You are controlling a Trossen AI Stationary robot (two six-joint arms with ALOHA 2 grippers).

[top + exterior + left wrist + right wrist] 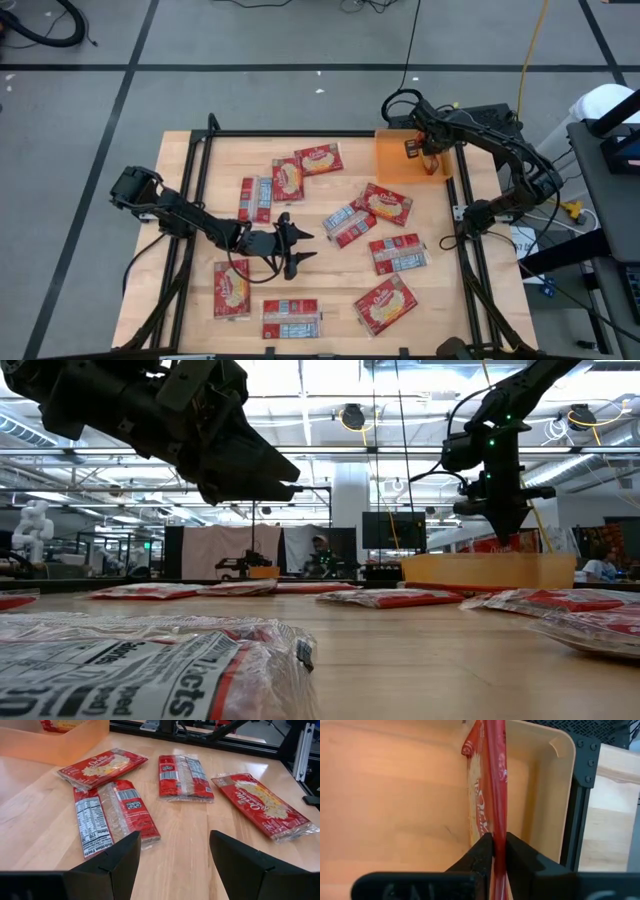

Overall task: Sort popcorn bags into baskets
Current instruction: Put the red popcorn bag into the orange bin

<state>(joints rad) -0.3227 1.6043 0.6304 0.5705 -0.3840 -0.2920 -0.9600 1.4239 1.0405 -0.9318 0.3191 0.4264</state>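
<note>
High view: near, the left gripper [297, 250] hovers part open over bare table among loose bags [232, 289]. Far right, the right gripper [428, 158] pinches one bag [492, 785] edge-on above the orange basket [392, 160]. Dropped on edge, it may lean against the wall or tip out.

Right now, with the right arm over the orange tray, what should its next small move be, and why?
Probably open the right gripper and let go. Its fingers pinch a popcorn bag edge-on, and the bag hangs inside the walls of the orange tray, so a release should drop it in. The left gripper waits open above the bags on the table.
</note>
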